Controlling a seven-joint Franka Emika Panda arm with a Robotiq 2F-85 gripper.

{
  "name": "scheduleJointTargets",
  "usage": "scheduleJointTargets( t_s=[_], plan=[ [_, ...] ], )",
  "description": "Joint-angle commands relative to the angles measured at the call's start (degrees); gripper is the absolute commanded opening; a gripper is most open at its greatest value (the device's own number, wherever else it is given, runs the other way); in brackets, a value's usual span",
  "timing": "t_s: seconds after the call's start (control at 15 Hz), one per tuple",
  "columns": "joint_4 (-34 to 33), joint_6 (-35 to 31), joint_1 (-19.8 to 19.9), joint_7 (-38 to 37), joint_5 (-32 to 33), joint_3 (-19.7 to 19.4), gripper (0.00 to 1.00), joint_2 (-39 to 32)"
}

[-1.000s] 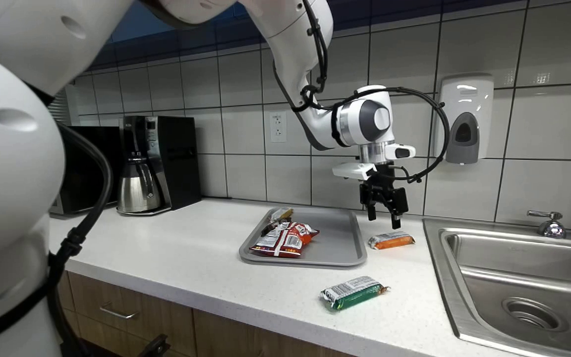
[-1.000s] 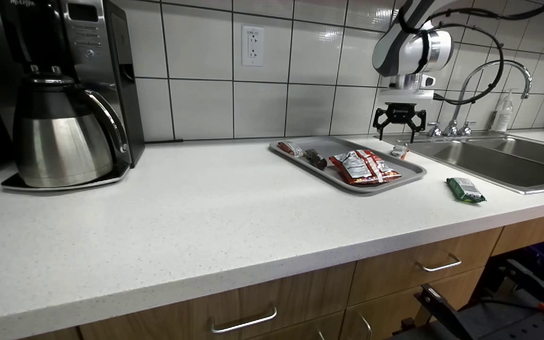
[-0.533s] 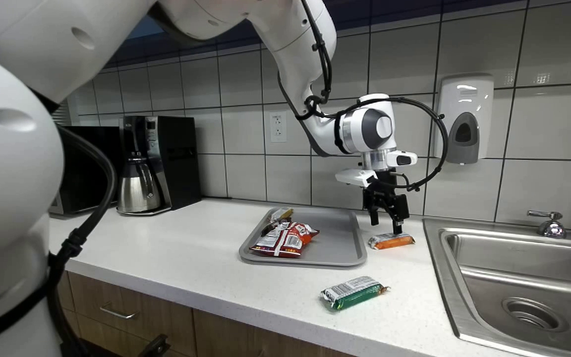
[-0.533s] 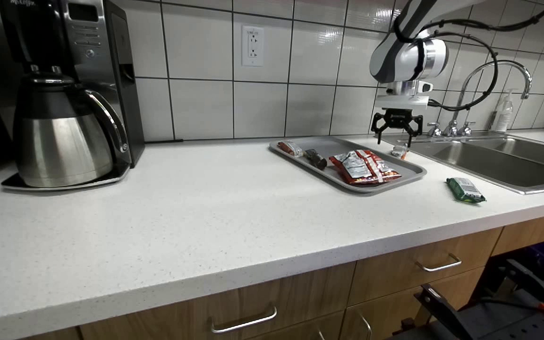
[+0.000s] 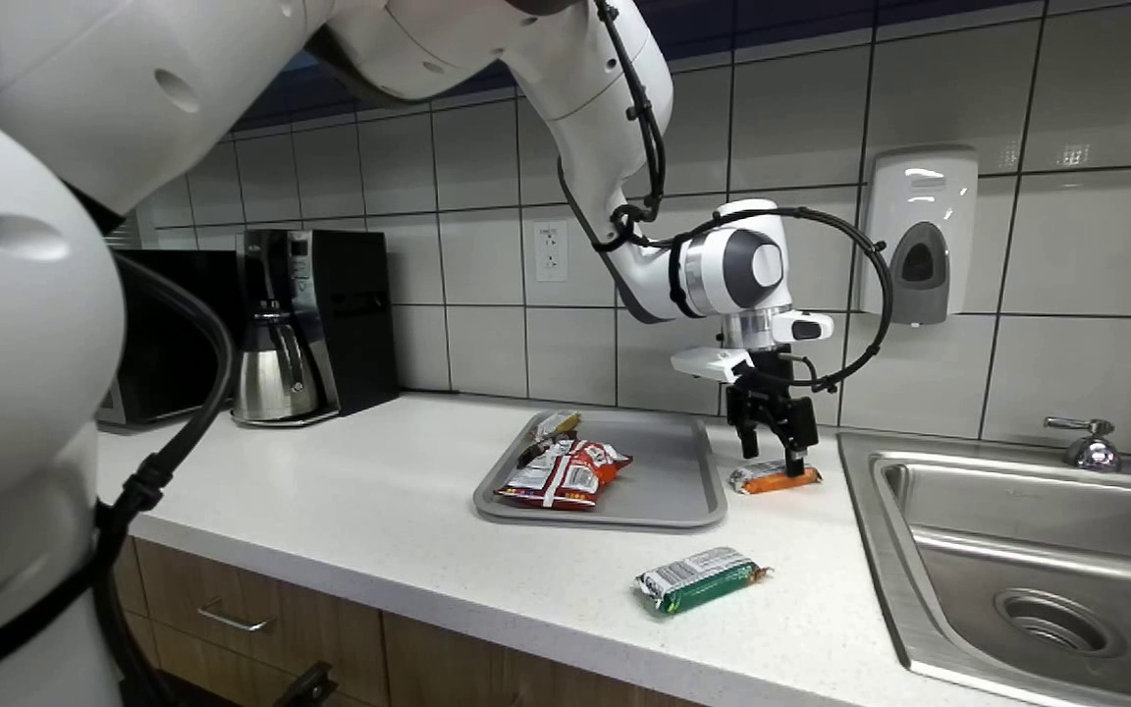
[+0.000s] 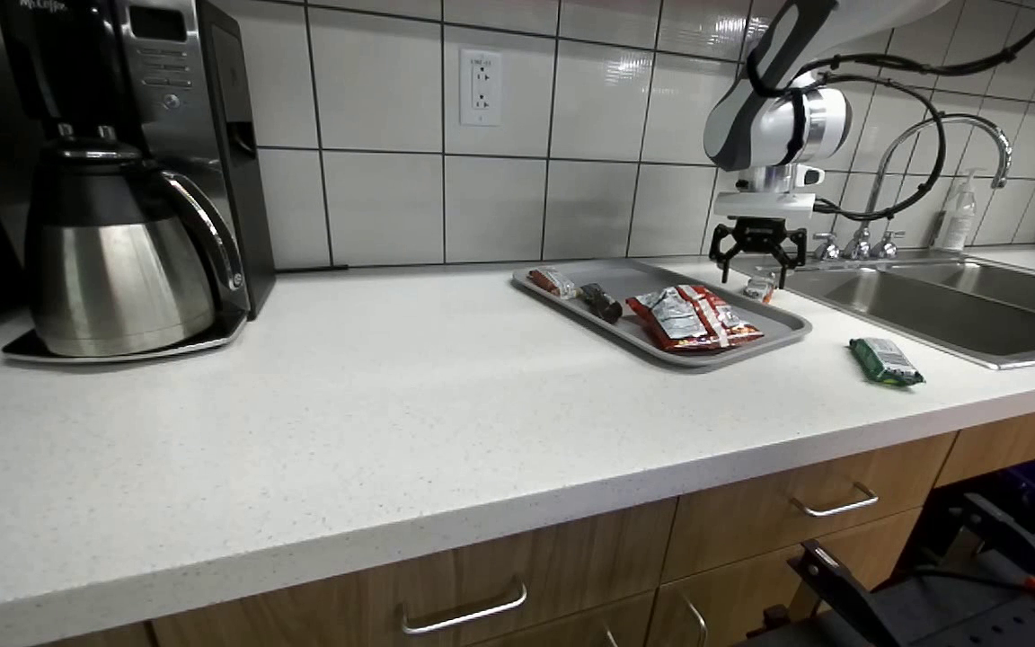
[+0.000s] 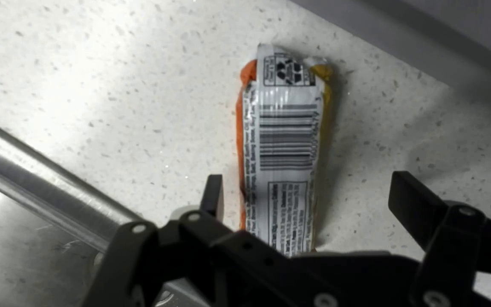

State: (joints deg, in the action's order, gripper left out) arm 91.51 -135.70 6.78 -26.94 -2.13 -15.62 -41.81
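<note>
My gripper (image 5: 773, 456) points down, open, low over an orange-and-silver wrapped bar (image 5: 765, 483) on the white counter. In the wrist view the bar (image 7: 288, 140) lies lengthwise between the two spread fingers, nearer the left finger (image 7: 213, 194), with a gap on each side; its near end is hidden by the gripper body. In an exterior view the bar (image 6: 758, 289) shows partly behind the gripper (image 6: 754, 274). A green-and-white wrapped bar (image 5: 701, 581) lies closer to the counter's front edge. On the grey tray (image 5: 659, 462) rests a red snack bag (image 5: 565, 476) with small packets (image 6: 601, 303).
The steel sink's rim (image 5: 875, 565) runs close beside the orange bar, with the tray's edge on its other side. Behind stands the tiled wall with a soap dispenser (image 5: 922, 236). A coffee maker (image 6: 122, 198) with a steel carafe stands at the counter's far end.
The gripper has come down toward the orange bar, shifting slightly toward the sink, its fingers staying apart. The bars, tray and bag have not moved.
</note>
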Motion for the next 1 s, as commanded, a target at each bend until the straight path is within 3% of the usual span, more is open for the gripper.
scheduleJointTargets(
  t_s=[0.0,0.07,0.2,0.6,0.93],
  plan=[
    [-1.37,1.11,0.37,-0.44,-0.11,0.01,1.0,-0.51],
    [-1.32,1.13,0.4,-0.41,-0.16,0.01,0.76,-0.4],
    [-1.21,1.0,0.48,-0.13,-0.18,0.04,0.68,-0.02],
    [-1.54,1.09,0.44,-0.33,-0.01,-0.24,0.2,-0.19],
    [-0.99,1.5,0.41,0.05,-0.06,-0.24,0.19,0.98]
  ],
)
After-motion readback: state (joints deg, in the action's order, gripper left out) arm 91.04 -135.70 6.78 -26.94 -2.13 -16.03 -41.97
